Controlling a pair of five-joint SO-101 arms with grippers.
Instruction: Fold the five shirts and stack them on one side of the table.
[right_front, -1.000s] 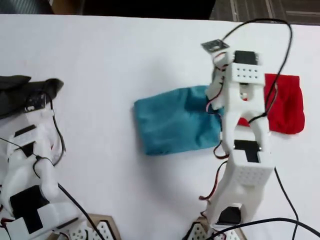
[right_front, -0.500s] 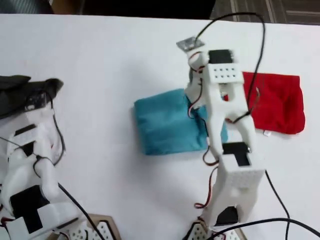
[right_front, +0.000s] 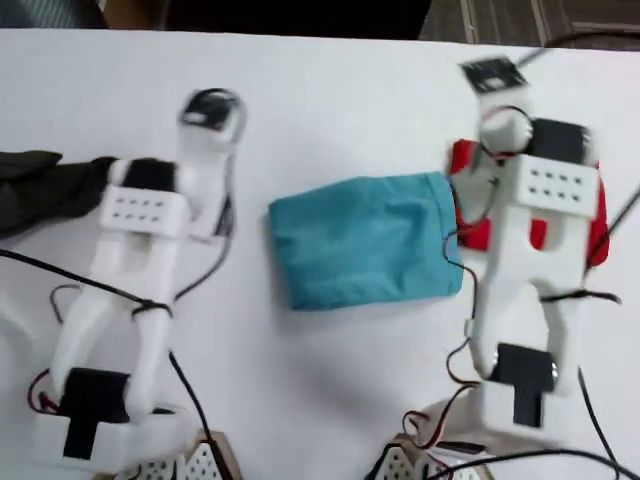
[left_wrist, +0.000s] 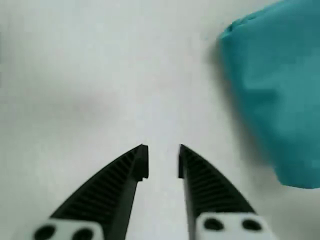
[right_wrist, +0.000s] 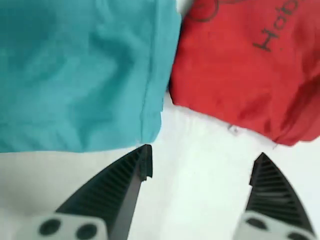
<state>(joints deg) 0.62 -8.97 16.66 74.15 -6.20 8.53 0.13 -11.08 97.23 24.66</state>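
At mid-tabletop the teal shirt (right_front: 365, 240) was seen folded into a flat rectangle. The red shirt (right_front: 602, 225) lay folded at its right edge. The two hems met there, though whether one overlapped the other could not be told. A black shirt (right_front: 40, 185) was bunched at the far left, well apart from both.

Within the last second the right arm (right_front: 545, 185) had been swung off the teal shirt's right part and was now held over the red shirt. The teal shirt had been left uncovered and unmoved. The left arm (right_front: 140, 210), earlier tucked low beside the black shirt, had been stretched out over the bare tabletop (right_front: 300, 90) to the left of the teal shirt. From this it was judged that the teal fold had been finished and let go. Stacking, or a start on the black shirt, was judged to be the step being set up. With three shirts made out and none stacked, the task was judged far from done.

The left jaws were held empty with a narrow gap between them, above bare tabletop, the teal shirt's near corner close by but untouched. The right jaws were spread wide and empty over a strip of bare tabletop, just short of where the teal and red hems met. Neither shirt was gripped.
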